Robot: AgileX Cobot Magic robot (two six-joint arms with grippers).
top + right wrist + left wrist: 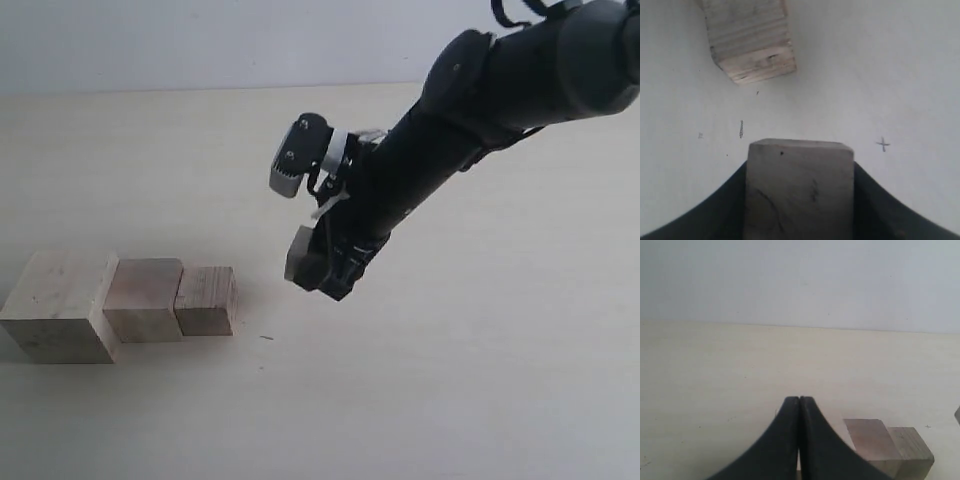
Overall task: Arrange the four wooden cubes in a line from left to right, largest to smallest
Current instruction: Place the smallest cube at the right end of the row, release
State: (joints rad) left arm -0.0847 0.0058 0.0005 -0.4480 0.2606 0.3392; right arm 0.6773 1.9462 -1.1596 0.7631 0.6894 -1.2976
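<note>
Three wooden cubes stand in a touching row at the left of the table: the largest cube [58, 305], the second cube [144, 298] and the third cube [207, 299]. The smallest cube [304, 258] hangs in the air to the right of the row, held between the black fingers of my right gripper [318, 262]. In the right wrist view that held cube [800, 190] fills the jaws, with the third cube [750, 40] on the table beyond it. My left gripper [799, 401] is shut and empty, with two row cubes [890, 447] beside it.
The pale table [450, 380] stretches wide to the right of the row and toward the front. A small pencil cross [883, 144] and faint marks dot the surface. The black right arm [500, 90] reaches in from the upper right.
</note>
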